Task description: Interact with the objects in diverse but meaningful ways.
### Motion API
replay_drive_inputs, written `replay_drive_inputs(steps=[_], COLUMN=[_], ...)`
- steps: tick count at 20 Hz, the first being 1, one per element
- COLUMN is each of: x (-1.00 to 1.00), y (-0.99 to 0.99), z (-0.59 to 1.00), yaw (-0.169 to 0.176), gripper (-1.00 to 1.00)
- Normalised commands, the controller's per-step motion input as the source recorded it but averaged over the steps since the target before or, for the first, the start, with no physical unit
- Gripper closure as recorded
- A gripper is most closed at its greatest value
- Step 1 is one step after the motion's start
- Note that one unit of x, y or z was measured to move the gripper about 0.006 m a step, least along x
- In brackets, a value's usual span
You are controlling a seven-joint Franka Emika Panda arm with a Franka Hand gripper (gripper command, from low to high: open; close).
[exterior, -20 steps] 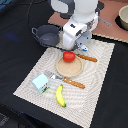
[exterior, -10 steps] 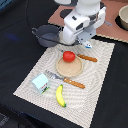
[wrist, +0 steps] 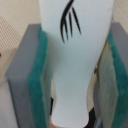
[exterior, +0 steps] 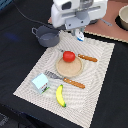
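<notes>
Exterior view
Worktop (exterior: 15, 55): dark, flat surface, with a paler brown board along the far edge.
Placemat (exterior: 97, 70): beige rectangle with fine woven stripes, lying at an angle on the worktop.
Arm (exterior: 75, 12): bulky white casing with grey parts, hanging over the far edge of the placemat; the hand itself is mostly hidden beneath it.
Small white-and-blue bottle (exterior: 80, 35): only its lower end shows under the arm, smooth and white with a blue patch, near the placemat's far edge.
Grey two-handled pot (exterior: 47, 36): round, matte grey, with a lug on each side, standing on the worktop just off the placemat's corner towards the exterior view's left.
Round board (exterior: 67, 67): pale wooden disc, flat, in the middle of the placemat.
Red tomato (exterior: 69, 56): glossy and round, resting on the far part of the disc.
Knife (exterior: 86, 58): wooden handle, lying just beyond the tomato.
Fork (exterior: 67, 80): metal head and long wooden handle, lying along the near rim of the disc.
Carton (exterior: 40, 83): small pale blue-white box with a green mark, upright on the placemat's near corner at the exterior view's left.
Yellow banana (exterior: 60, 95): smooth curved shape, lying beside the carton near the placemat's front edge.

Wrist view
Hand (wrist: 75, 75): clenched on the bottle; grey blocky fingers (wrist: 25, 70) lined with rough green pads (wrist: 42, 85) press against both its sides.
Bottle (wrist: 75, 50): smooth white body narrowing to a waist, with a black brush-stroke mark.
</notes>
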Motion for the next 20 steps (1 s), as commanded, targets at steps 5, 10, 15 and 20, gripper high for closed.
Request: replay_drive_inputs(steps=[5,10,15,20], x=[-0.62,-0.65,-0.61,-0.57], y=[-0.51,-0.52,-0.56,-0.57], z=[-0.28,-0.2,-0.13,-0.14], yaw=[-0.069,-0.069,-0.064,-0.061], gripper=[1.0,1.0,1.0,1.0])
